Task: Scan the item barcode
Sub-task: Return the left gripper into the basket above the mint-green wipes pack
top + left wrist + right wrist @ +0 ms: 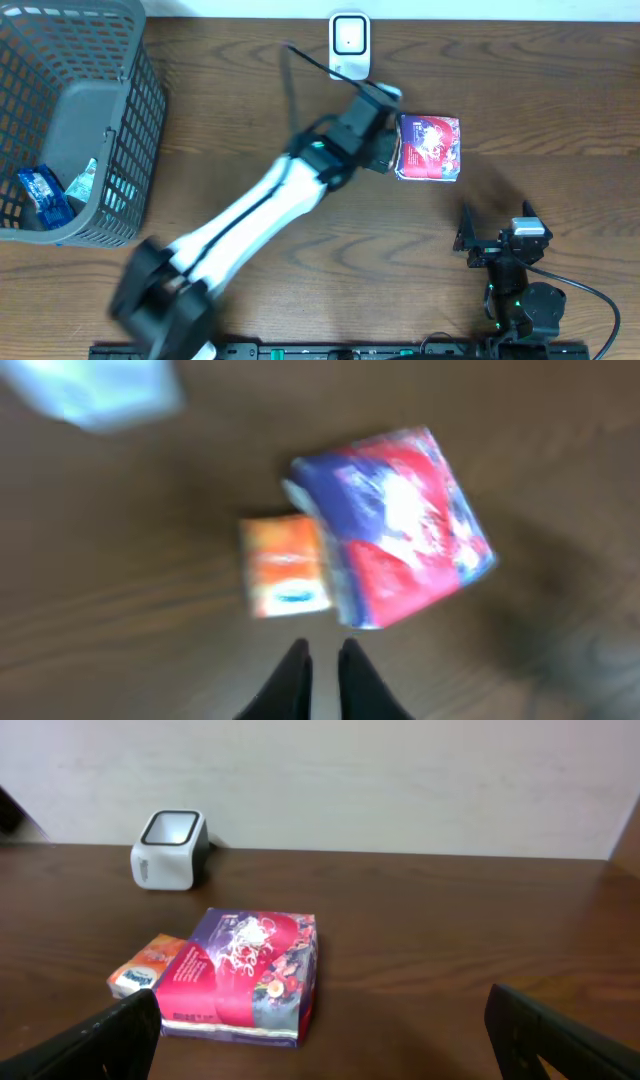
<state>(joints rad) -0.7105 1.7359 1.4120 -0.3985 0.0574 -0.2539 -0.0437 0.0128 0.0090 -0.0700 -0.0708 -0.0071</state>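
Observation:
A red and purple box (429, 147) lies flat on the wooden table, just right of my left arm's end. In the left wrist view the box (400, 520) has a small orange tissue pack (285, 565) against its left side. My left gripper (323, 650) hovers just short of the pack, its fingers all but together with nothing between them. In the overhead view the left gripper (390, 150) covers that pack. The white scanner (349, 40) stands at the back edge. My right gripper (497, 225) rests wide open near the front, facing the box (245, 975).
A grey mesh basket (140, 120) stands at the far left with a blue packet (45, 195) and another wrapper inside. The right wrist view shows the scanner (168, 848) behind the orange pack (145, 965), and a pale wall beyond the table.

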